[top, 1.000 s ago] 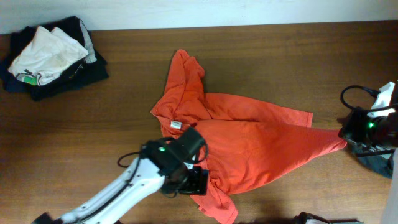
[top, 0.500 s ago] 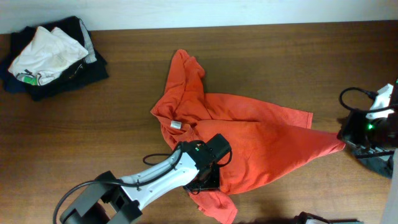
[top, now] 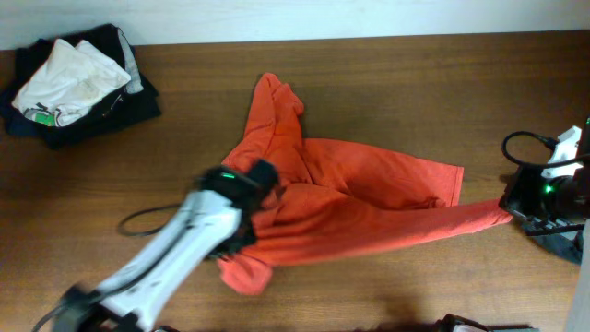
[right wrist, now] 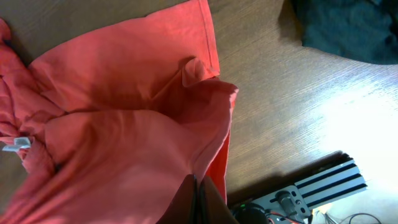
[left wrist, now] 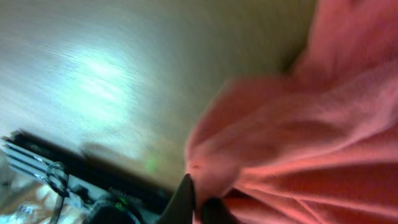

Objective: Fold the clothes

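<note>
While left gripper [left wrist: 198,202] pinches bunched shirt [top: 369,217] fold, wrist view blurred, right gripper [right wrist: 197,193] has fingers pressed together on shirt corner. Shirt lies on table [top: 415,92], lower edge stretched in band from one gripper to other. Rest of shirt fans out ahead of right gripper, hemmed edge at far end. One lobe runs far side of left gripper, another crumpled lump near side. Dark garment [right wrist: 348,28] beyond right gripper, off to side, apart from shirt. Clothes pile [top: 74,83] well away from left gripper, at table corner.
</note>
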`<state>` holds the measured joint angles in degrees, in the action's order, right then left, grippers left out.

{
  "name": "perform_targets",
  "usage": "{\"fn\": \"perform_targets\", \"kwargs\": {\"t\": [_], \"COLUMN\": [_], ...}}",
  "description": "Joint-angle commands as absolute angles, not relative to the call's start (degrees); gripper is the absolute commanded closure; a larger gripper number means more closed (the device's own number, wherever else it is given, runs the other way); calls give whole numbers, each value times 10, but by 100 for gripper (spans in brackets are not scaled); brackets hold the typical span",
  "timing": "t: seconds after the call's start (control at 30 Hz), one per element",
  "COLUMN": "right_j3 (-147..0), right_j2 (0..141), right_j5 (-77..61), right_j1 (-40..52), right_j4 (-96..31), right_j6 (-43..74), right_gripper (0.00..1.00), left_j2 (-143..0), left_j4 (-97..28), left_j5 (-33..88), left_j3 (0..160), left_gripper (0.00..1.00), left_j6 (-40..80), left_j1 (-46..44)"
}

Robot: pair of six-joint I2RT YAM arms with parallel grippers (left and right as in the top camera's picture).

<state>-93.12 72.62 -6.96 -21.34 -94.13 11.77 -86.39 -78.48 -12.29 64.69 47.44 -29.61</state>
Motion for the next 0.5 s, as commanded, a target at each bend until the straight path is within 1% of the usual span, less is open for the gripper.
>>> {"fn": "perform_targets", "kwargs": {"t": [0.0,0.07,0.1,0.17,0.2,0.27,0.3,0.37,0.4,0.47], "right_j3": [-939,-939,-939,-939,-939,-938,-937,-931,-929,-928], "right_j2": [725,725,725,725,725,725,725,725,725,726], "right_j5": [-71,-71,-71,-71,-71,-71,-71,-71,-71,-71], "right_j1": [-218,-218,-218,-218,-218,-218,-218,-218,-218,-218], "right_j4": [-941,-941,-941,-941,-941,-941,-941,-941,-940,-939], "right_j6": [113,113,113,113,113,113,113,113,113,113], "right_gripper": [96,96,96,96,96,96,96,96,96,96], "left_j2": [-813,-810,-810,-808,-805,-793,-786,-785,-785,-785], "left_j4": [-790,-790,-790,-790,-790,-801,-811,-825,-820,-770], "left_j5": [-171,-167,-144,-87,-55,1,35,66,67,97], "left_j3": [656,656,656,656,656,656,656,653,642,603], "left_gripper": [62,48,48,55,59,61,57,43,32,30], "left_j6": [410,372,353,309,286,266,262,260,267,314], "left_j1": [-199,-150,-127,-110,-112,-136,-161,-218,-249,-298]}}
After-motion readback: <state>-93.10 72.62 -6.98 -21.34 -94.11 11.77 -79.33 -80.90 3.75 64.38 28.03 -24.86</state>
